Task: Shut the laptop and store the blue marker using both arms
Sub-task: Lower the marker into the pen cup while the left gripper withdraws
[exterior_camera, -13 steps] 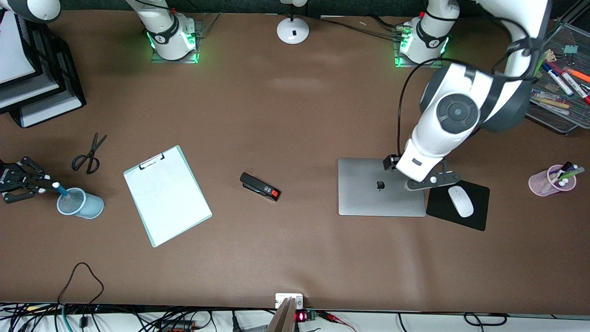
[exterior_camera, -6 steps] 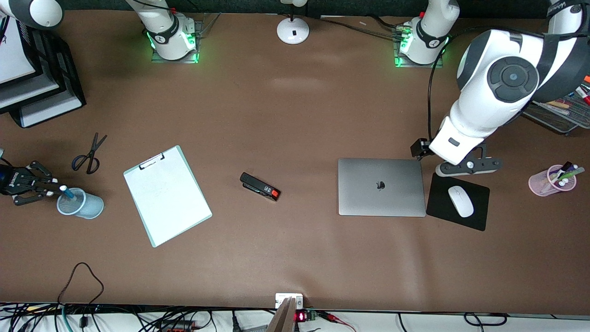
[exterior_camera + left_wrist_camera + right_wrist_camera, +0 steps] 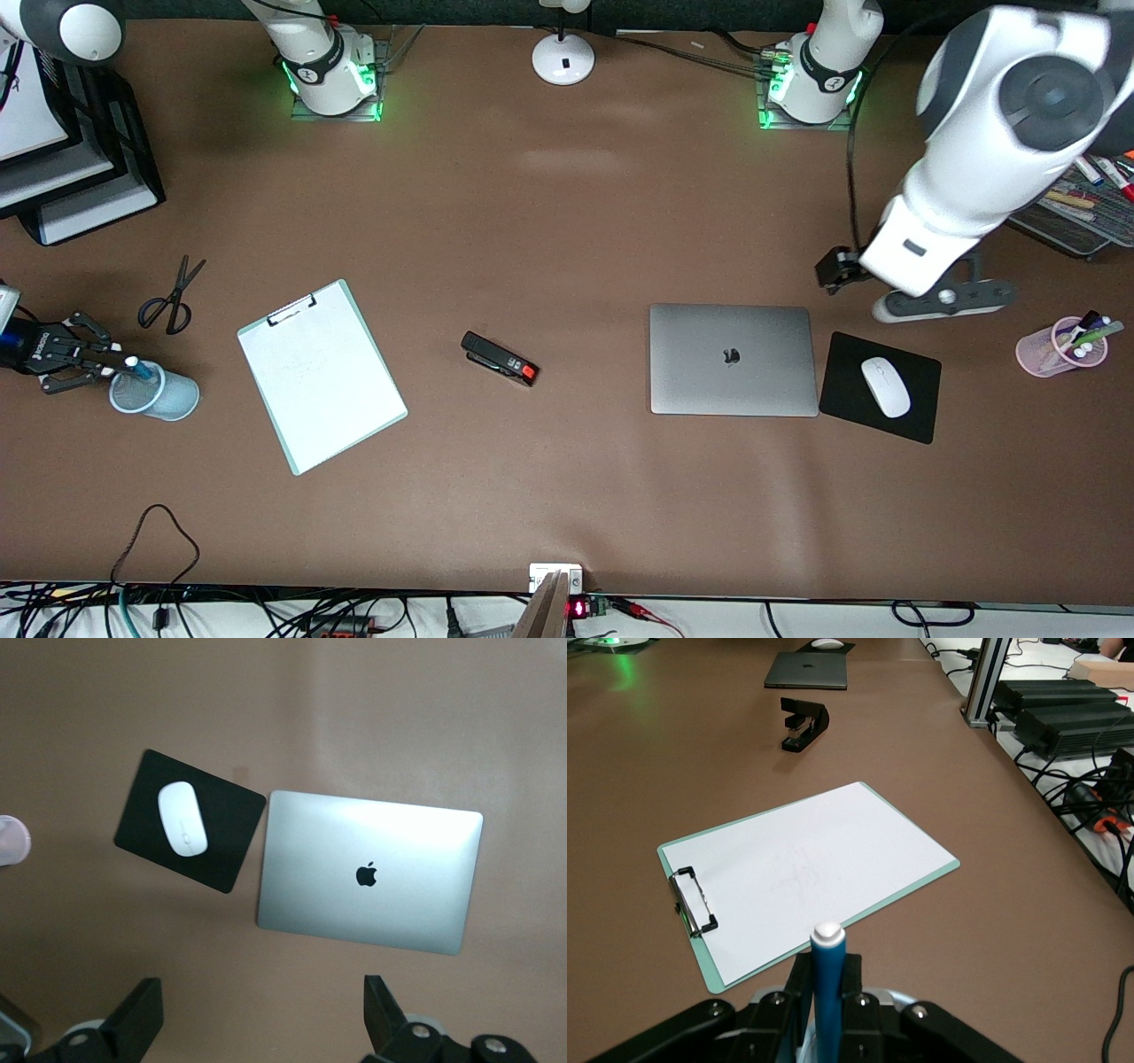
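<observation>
The laptop (image 3: pixel 733 359) lies shut on the table, lid up with the apple logo showing; it also shows in the left wrist view (image 3: pixel 369 871). My left gripper (image 3: pixel 942 299) hangs open and empty in the air over bare table beside the mouse pad; its fingers stand wide apart in the left wrist view (image 3: pixel 263 1028). My right gripper (image 3: pixel 89 359) is shut on the blue marker (image 3: pixel 135 366), whose lower end dips into a pale blue cup (image 3: pixel 159 396) at the right arm's end. In the right wrist view the marker (image 3: pixel 828 988) stands upright between the fingers, whitish end up.
A clipboard (image 3: pixel 321 377) and a black stapler (image 3: pixel 500 358) lie between cup and laptop, and scissors near the cup. A black mouse pad (image 3: pixel 912 416) with a white mouse (image 3: pixel 886 387) sits beside the laptop. A pink pen cup (image 3: pixel 1041 350), a mesh tray (image 3: pixel 1067 226) and black paper trays (image 3: pixel 97 151) stand at the table's ends.
My left arm has lifted off the shut laptop and swung toward its own end of the table. My right gripper has shifted the marker slightly toward the cup.
</observation>
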You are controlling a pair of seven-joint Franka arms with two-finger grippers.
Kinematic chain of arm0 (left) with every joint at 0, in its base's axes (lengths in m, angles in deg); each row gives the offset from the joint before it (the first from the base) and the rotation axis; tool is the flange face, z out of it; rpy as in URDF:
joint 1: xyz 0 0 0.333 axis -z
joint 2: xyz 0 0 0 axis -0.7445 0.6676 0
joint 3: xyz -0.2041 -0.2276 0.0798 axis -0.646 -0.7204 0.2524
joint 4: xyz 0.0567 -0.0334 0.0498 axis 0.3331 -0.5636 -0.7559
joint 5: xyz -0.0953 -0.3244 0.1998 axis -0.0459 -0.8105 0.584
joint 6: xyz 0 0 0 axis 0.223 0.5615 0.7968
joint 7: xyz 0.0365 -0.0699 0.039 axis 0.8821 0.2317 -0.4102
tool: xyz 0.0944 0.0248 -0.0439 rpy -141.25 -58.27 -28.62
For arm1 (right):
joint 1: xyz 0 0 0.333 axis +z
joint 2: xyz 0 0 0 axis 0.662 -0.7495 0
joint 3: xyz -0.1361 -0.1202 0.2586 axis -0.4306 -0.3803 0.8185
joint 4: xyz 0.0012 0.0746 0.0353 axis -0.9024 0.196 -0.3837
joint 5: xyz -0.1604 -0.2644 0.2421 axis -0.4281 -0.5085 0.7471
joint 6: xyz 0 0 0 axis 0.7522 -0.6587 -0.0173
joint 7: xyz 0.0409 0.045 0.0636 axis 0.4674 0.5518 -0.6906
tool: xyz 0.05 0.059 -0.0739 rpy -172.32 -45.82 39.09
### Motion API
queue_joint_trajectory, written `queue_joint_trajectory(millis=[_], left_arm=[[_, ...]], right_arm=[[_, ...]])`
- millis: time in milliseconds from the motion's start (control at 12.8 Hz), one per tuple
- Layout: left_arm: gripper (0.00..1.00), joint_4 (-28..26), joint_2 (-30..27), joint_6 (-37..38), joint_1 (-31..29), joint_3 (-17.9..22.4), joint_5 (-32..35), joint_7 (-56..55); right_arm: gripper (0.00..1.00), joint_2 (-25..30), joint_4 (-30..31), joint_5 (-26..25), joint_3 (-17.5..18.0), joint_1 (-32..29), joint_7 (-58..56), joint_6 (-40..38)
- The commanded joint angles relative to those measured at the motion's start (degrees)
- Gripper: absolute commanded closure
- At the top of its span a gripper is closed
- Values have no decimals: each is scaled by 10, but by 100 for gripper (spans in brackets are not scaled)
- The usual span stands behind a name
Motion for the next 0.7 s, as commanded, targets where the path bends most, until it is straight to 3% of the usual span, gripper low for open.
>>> queue_joint_trajectory(millis=[0, 545, 623], left_arm=[[0, 40, 1, 37, -20, -3, 8, 29], [0, 73, -1, 106, -40, -7, 9, 49], [0, 96, -1, 114, -41, -6, 8, 49]], right_arm=[[99, -17, -20, 6, 3, -8, -6, 2], [95, -18, -20, 8, 5, -9, -3, 37], [75, -19, -20, 7, 5, -8, -1, 38]])
